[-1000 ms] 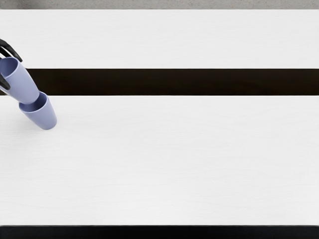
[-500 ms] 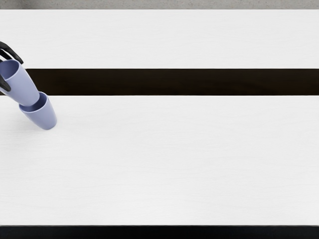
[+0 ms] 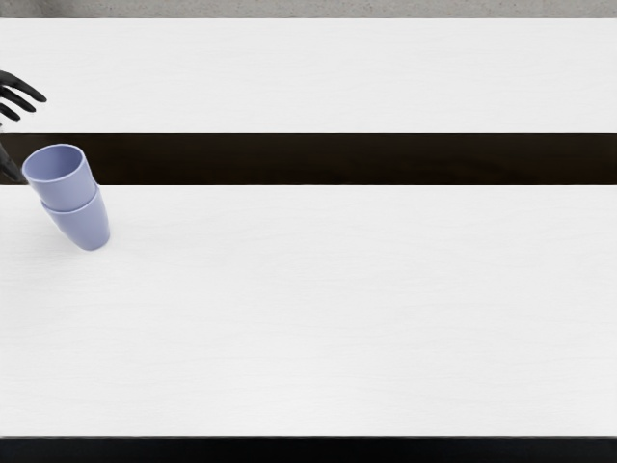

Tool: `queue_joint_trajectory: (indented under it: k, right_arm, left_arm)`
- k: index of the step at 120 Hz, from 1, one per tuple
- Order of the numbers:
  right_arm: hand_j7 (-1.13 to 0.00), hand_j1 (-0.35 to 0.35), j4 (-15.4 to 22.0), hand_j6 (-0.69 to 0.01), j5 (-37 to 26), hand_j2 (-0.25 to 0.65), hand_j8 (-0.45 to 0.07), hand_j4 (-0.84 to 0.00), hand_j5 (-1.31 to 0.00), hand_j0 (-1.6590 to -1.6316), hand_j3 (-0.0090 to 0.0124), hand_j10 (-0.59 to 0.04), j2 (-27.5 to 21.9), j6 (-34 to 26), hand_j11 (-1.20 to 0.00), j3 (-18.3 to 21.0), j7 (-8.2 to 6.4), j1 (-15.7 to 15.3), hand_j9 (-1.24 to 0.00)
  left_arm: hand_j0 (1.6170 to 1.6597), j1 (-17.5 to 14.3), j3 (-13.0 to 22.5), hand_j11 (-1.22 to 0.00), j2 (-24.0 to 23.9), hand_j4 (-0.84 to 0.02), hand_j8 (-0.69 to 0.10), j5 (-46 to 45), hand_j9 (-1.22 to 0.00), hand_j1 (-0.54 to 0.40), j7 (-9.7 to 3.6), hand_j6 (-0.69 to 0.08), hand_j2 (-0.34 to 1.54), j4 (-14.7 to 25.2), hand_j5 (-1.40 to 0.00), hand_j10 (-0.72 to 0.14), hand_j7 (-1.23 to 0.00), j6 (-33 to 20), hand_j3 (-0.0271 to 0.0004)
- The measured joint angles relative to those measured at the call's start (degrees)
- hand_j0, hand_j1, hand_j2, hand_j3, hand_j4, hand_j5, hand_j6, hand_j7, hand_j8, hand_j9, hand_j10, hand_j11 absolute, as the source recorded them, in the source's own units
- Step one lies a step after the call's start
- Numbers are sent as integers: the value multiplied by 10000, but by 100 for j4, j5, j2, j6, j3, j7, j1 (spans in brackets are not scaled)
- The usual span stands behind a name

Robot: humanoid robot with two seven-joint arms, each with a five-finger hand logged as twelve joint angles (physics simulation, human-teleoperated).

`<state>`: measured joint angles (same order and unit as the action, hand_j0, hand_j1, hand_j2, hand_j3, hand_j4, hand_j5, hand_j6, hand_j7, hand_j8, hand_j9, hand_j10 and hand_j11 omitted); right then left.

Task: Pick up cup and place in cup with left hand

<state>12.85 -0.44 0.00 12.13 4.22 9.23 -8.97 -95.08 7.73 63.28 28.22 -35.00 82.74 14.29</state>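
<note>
Head view: a slant look down on a white table, with the lower cup as reference for all places.
Lower cup: a periwinkle-blue tumbler, smooth and plain, narrowing toward a rounded base; its rim shows as a thin, paler curved line, and its interior is hidden by the cup set into it.
Upper cup: a tumbler of matching colour and similar tapered form, its base end inside the lower cup; the upper part of its wall stands out above the lower cup's rim.
Mouth of the upper cup: a wide oval opening, facing up toward the camera, edged by a light rim; the inner wall is a deeper blue than the outer wall.
Alignment: the two cups form one nested stack, which in this view slants from the lower cup's base up toward the picture's left.
Left hand: black, partly cut off by the picture's left edge, beyond and to the left of the lower cup.
Fingers: extended and spread, grasping nothing; the thumb lies just beside the upper cup's rim, contact uncertain.
Dark band: a long strip crossing the scene beyond the lower cup.
Near edge: a black strip, well apart from the lower cup on the near side.
</note>
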Motion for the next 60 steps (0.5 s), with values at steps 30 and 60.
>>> queue_joint_trajectory:
  k: [30, 60]
  right_arm:
    - [-195, -3309, 1, -145, 0, -32, -147, -147, -195, -16581, 0, -148, 0, 0, -195, 0, 0, 0, -195]
    - [-195, -3309, 1, -147, 0, -32, -148, -148, -195, -16581, 0, -149, 0, 0, -195, 0, 0, 0, -195]
  left_arm:
    - [16580, 108, -542, -867, -510, -732, -704, -308, -869, 2721, 259, -712, 169, 61, -880, -717, -872, 516, 0]
    - [16580, 253, -705, -308, -729, -293, -291, -755, -309, 3221, 598, -296, 57, 67, -316, -283, -312, 1574, 0]
